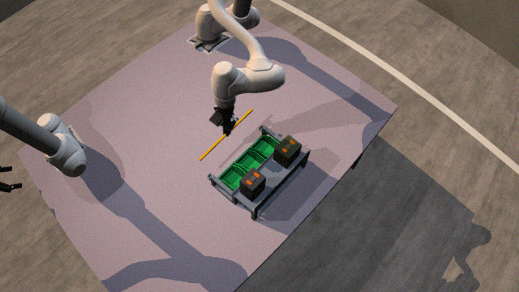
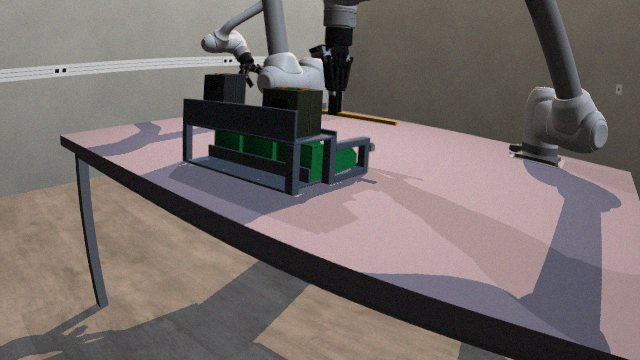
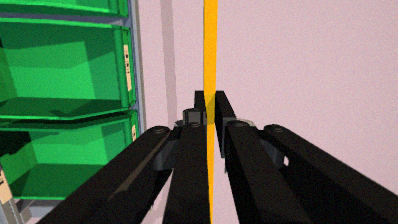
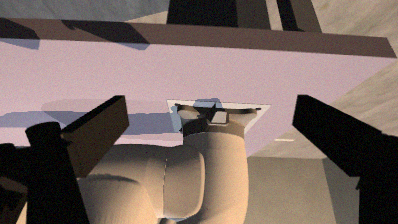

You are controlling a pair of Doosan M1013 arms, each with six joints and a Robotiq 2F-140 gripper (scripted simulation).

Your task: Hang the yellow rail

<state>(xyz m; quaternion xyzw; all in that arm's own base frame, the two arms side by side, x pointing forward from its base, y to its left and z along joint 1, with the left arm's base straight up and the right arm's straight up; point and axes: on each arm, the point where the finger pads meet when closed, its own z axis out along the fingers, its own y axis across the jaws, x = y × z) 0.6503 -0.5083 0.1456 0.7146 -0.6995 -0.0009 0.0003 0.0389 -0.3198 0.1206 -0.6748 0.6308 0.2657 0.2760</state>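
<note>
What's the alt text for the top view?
A gripper's closed fingers hold the yellow rail near mid-length, off the gray shelf. Three green bins and two dark boxes sit on it.

No words, brands or numbers can be read. The small pale rectangular labels with dark marks [image 3: 127,67] on the front walls of the green open-topped plastic bins [image 3: 65,65] [image 1: 248,161], seen toward nine o'clock in the left wrist view, are too blurred to make out.
</note>
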